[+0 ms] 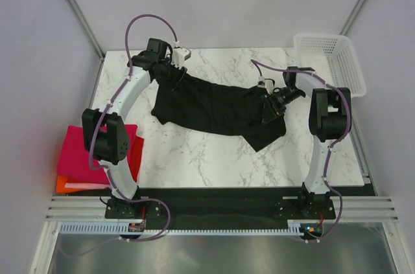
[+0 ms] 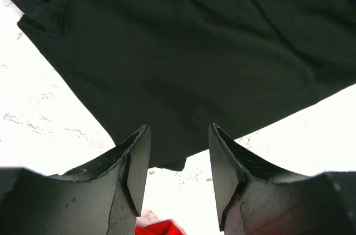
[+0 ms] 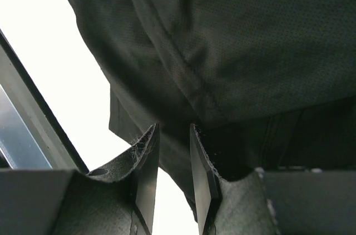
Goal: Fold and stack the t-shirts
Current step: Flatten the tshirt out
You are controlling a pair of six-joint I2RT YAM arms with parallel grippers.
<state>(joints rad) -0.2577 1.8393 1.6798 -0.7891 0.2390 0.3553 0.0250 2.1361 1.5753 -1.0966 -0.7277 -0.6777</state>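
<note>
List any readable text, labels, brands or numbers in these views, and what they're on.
No readable text in any view.
Black shirt: plain, no print or tag showing.
Folded shirts: no print showing.
Basket: no label visible.

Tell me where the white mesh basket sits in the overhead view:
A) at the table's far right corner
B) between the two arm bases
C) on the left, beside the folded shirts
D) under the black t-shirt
A: the white mesh basket stands at the far right corner of the table. It is apart from the black t-shirt spread mid-table, and the folded stack lies on the left.
</note>
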